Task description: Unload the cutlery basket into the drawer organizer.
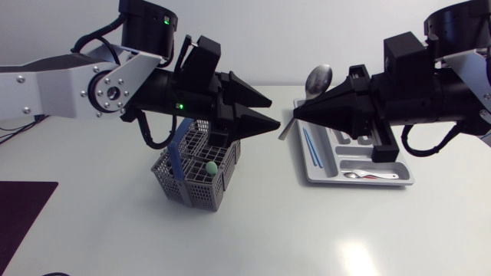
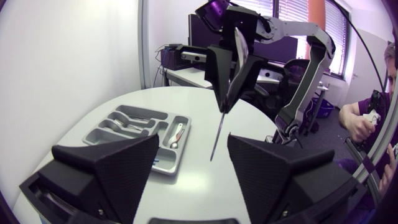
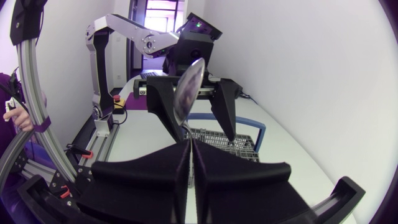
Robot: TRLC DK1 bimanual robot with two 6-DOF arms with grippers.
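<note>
Right hand (image 1: 296,114) pinches the spoon (image 1: 318,79); left hand (image 1: 274,112) stands open, facing it.

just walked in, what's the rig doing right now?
The right gripper is shut on a spoon, held bowl-up in the air by the side of the drawer organizer that faces the basket; it is not set down yet. The left gripper hovers open and empty above the cutlery basket. The organizer already holds a few pieces, and a green-tipped item is left in the basket.
</note>
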